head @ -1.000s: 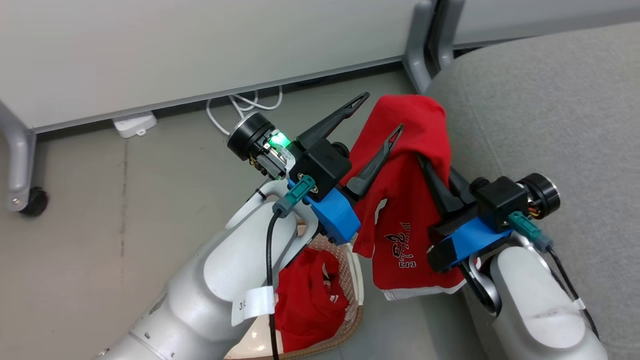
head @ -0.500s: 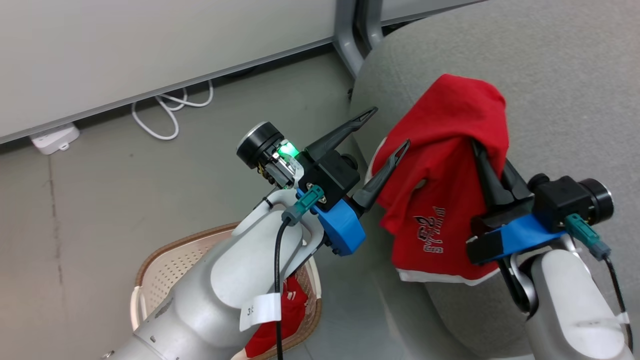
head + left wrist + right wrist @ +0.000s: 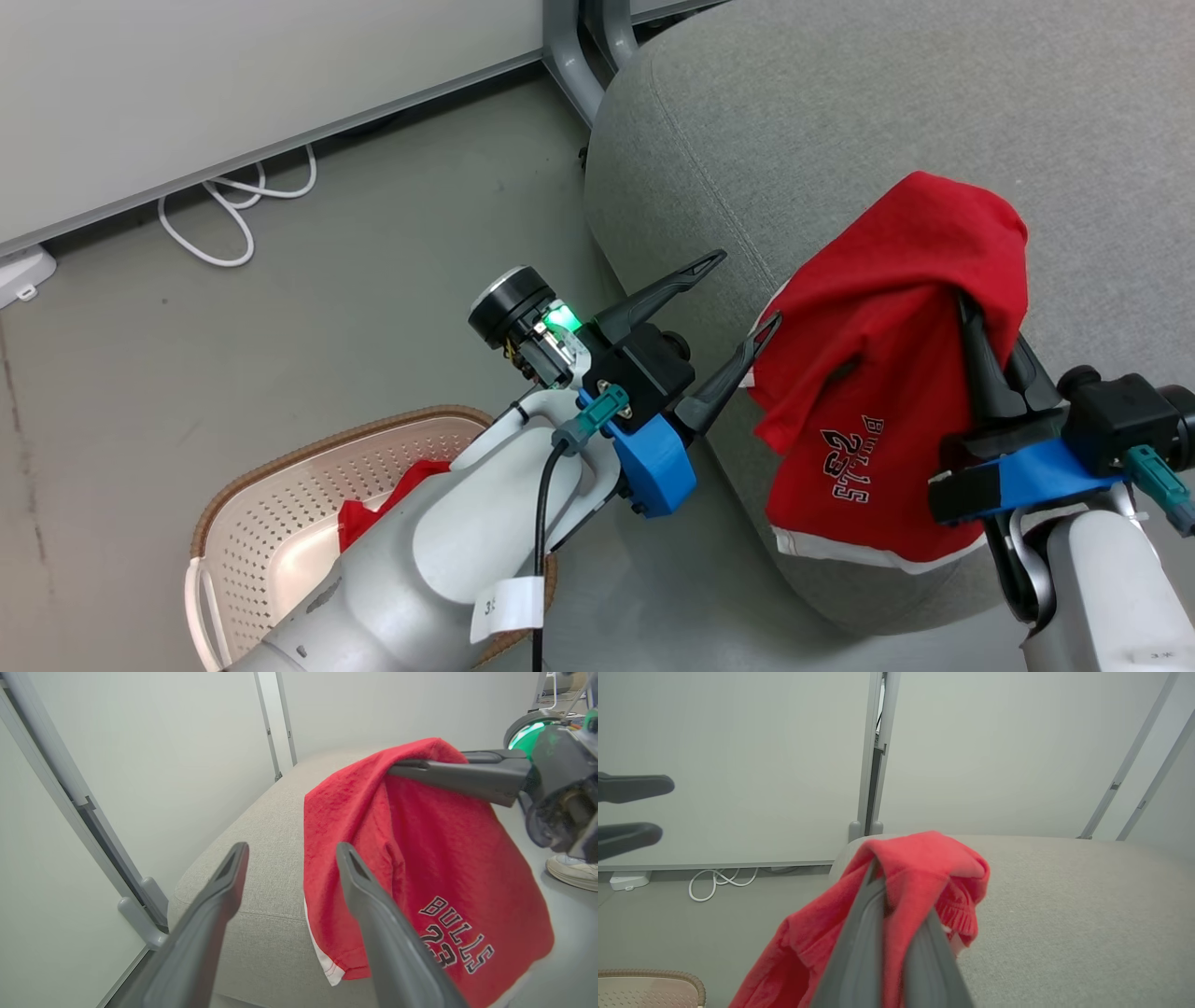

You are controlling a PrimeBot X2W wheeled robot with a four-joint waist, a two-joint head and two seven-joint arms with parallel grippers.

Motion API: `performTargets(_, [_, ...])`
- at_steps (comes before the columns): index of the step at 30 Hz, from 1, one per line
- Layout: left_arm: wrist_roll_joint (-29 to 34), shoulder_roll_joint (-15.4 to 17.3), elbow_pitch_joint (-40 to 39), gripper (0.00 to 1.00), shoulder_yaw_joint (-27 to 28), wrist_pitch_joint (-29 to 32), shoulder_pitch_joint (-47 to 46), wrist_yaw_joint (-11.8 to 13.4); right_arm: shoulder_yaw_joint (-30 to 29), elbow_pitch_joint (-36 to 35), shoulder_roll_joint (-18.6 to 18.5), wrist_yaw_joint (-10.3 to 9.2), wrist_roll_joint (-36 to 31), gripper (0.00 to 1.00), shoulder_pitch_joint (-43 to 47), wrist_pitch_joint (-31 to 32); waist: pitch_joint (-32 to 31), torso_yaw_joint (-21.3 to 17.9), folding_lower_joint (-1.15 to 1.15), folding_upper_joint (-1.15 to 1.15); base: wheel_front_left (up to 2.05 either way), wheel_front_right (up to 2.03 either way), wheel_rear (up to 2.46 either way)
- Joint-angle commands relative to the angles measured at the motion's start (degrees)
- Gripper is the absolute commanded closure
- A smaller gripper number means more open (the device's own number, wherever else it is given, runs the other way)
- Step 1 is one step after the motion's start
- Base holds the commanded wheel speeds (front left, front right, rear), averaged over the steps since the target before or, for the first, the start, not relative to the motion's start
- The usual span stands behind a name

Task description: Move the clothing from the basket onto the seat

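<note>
Swinging the jersey (image 3: 887,373) rightward since a second ago, from above the floor (image 3: 327,308) near the basket (image 3: 308,446) to above the near corner of the seat (image 3: 840,112). Turning the head camera along with it, so not counting the shifted background as moved things.

Holding the jersey up off the cushion, draped over the right gripper (image 3: 976,327), with the "BULLS 23" print hanging down past the seat's front edge and the white hem dangling lowest. Pinching it with the right jaws nearly closed, cloth bunched between them in the right wrist view. Keeping the left gripper (image 3: 752,285) spread wide, gripping nothing, hovering just beside the jersey's left edge; not managing to tell whether its lower finger is touching cloth. Leaving the second garment (image 3: 373,509) in the basket on the floor, apart from the seat.

Judging this as mid-transfer of the first piece, under halfway overall. Needing next: carrying further in over the cushion, lowering until the cloth is resting, parting the right jaws, backing out without dragging fabric along, then returning to the basket.

Missing the right fingertips, buried under cloth. Losing most of the second garment and the basket's right side behind the left forearm (image 3: 420,560). Cropping the seat's far side. Seeing a pale shoe-like shape (image 3: 572,870) at the left wrist view's edge, too cut off for certainty.
</note>
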Motion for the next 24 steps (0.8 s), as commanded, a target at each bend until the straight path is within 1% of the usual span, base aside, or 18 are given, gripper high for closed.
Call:
performTargets(1, [-0.24, 0.18, 0.06, 0.0, -0.12, -0.28, 0.29, -0.31, -0.18, -0.49, 0.28, 0.01, -0.16, 1.0, 0.66, -0.24, 0.21, -0.29, 0.0, 0.0, 0.0, 0.0, 0.0])
performTargets(7, [-0.37, 0.28, -0.43, 0.0, -0.34, -0.28, -0.28, -0.34, -1.13, -0.46, 0.8, 0.01, -0.13, 1.0, 0.01, -0.24, 0.78, -0.44, 0.0, 0.0, 0.0, 0.0, 0.0])
performTargets(13, [0.43, 0.91, -1.61, 0.0, 0.1, -0.28, -1.64, -0.1, -2.14, -1.79, -0.65, 0.01, -0.04, 1.0, -5.64, -0.24, 3.47, 0.18, 0.0, 0.0, 0.0, 0.0, 0.0])
performTargets(18, [1.37, 1.72, -2.41, 0.0, 0.19, -0.25, -3.58, 0.12, -5.04, -3.02, -4.11, 0.01, 0.11, 1.0, -13.63, -0.23, 8.06, 1.53, 0.0, 0.0, 0.0, 0.0, 0.0])
performTargets(24, [2.86, 3.18, -3.8, 0.0, 0.23, 0.28, -7.12, 0.58, -12.55, -3.47, -9.53, 0.01, 0.27, 1.0, -24.57, -0.24, 15.13, 3.6, 0.0, 0.0, 0.0, 0.0, 0.0])
